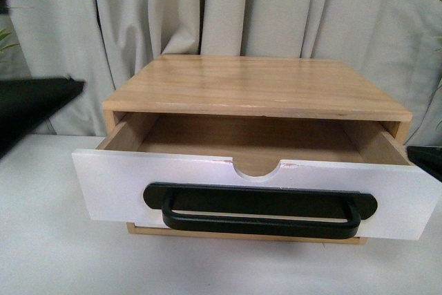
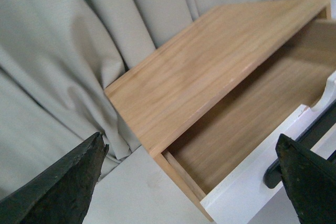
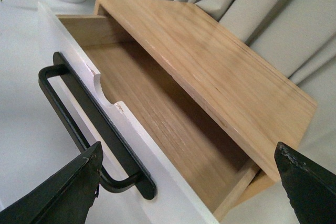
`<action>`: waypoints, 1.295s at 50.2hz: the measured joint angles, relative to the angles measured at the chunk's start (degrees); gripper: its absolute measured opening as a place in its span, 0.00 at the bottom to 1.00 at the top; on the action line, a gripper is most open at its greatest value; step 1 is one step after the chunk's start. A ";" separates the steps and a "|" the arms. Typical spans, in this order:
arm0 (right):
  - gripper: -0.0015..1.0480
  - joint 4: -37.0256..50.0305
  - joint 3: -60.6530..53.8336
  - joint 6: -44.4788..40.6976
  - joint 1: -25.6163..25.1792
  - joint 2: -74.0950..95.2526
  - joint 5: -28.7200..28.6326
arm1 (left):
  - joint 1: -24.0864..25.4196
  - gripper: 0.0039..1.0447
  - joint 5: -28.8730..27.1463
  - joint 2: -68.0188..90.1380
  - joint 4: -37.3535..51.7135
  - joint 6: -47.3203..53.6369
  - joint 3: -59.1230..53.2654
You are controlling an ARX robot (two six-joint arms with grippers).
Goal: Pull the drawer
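Black bar handle (image 1: 260, 202), white drawer (image 1: 114, 184) open, notch (image 1: 256, 168) paint apparently chipped

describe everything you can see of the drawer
The drawer is pulled partway out of its light wooden case, sitting level, with nothing visible inside. Its front is white, with a half-round notch in the top edge and a long black bar handle below. The sides and floor look like bare wood. The case stands on a white table. In the front view nothing grips the handle.
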 joint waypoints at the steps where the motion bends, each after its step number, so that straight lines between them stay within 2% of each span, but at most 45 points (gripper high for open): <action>1: 0.91 0.72 -1.05 1.22 -0.35 -1.09 0.24 | 0.52 0.94 -0.15 -1.68 0.02 -1.29 -0.85; 13: 0.91 3.69 -10.25 14.10 -6.36 -14.95 3.78 | 7.04 0.94 -3.26 -20.20 -6.51 -16.55 -9.22; 17: 0.91 1.88 -13.16 17.51 -8.52 -21.79 5.86 | 11.30 0.94 -5.25 -27.87 -10.95 -22.95 -12.31; 24: 0.91 -3.52 -15.82 23.10 -11.37 -30.45 8.61 | 19.26 0.94 -4.79 -35.04 -18.86 -31.10 -15.65; 32: 0.91 -4.59 -16.26 28.44 -12.98 -32.65 9.11 | 20.20 0.94 -4.55 -35.43 -19.17 -33.53 -15.87; 39: 0.91 -4.63 -16.26 29.59 -13.00 -32.65 9.18 | 20.22 0.94 -4.48 -35.50 -19.17 -34.03 -15.87; 40: 0.90 -4.96 -16.26 29.86 -12.48 -32.85 11.04 | 19.76 0.91 -6.23 -35.76 -18.99 -33.77 -15.98; 44: 0.77 -6.62 -16.98 30.75 -8.61 -34.64 25.11 | 18.12 0.79 -11.41 -37.03 -18.95 -33.33 -16.79; 47: 0.67 -6.93 -17.92 31.06 -7.54 -35.80 30.64 | 16.83 0.69 -13.31 -38.25 -18.99 -33.22 -17.70; 53: 0.47 -7.48 -19.39 31.23 -7.28 -37.73 31.95 | 14.25 0.48 -15.39 -40.33 -19.63 -32.85 -19.17; 54: 0.43 -7.58 -19.58 31.26 -7.23 -38.01 31.98 | 12.50 0.43 -18.75 -40.87 -20.02 -32.72 -19.45; 56: 0.35 -7.89 -20.04 31.32 -7.19 -38.73 31.87 | 10.01 0.36 -21.24 -41.59 -20.33 -32.74 -19.87; 58: 0.26 -8.20 -20.39 31.39 -7.13 -39.50 31.91 | 8.04 0.26 -21.55 -42.64 -20.63 -32.70 -20.35; 63: 0.04 -9.07 -21.20 31.41 -7.13 -41.42 31.89 | 7.61 0.04 -22.14 -44.30 -21.40 -32.70 -21.33; 65: 0.01 -9.60 -21.68 31.45 -7.13 -42.29 31.98 | 7.58 0.04 -22.18 -44.96 -21.70 -32.61 -21.64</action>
